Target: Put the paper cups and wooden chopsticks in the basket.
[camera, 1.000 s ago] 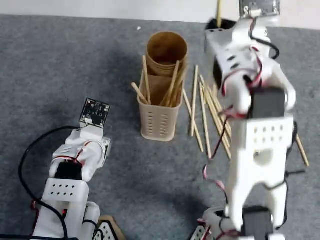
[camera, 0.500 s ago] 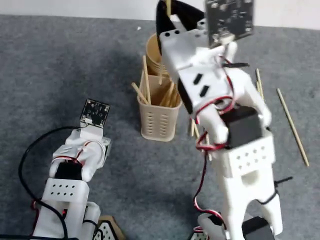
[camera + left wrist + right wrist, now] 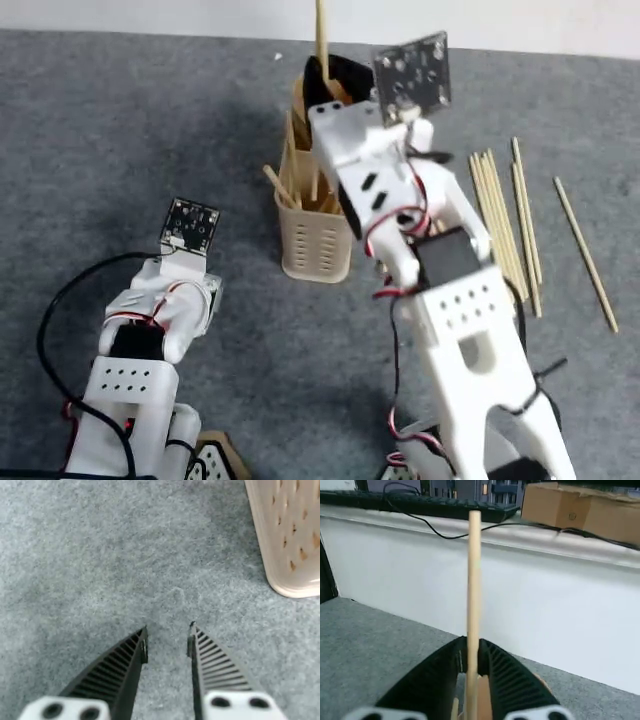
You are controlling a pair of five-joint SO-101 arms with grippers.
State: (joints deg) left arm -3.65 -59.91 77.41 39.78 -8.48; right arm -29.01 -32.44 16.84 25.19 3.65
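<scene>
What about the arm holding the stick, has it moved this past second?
Yes. The right gripper, shut on a chopstick, swung from right of the basket to above it.

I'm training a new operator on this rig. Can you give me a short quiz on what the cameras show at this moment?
1. True or false: the left gripper is shut.
2. Multiple choice: how does the chopstick in the right gripper stand? A) upright B) level C) flat on the table
3. Fill in: the loose chopsticks lie outside the basket, on the grey ____.

Key: 1 false, its fingers are apart over bare mat; 2 A; 3 mat.
</scene>
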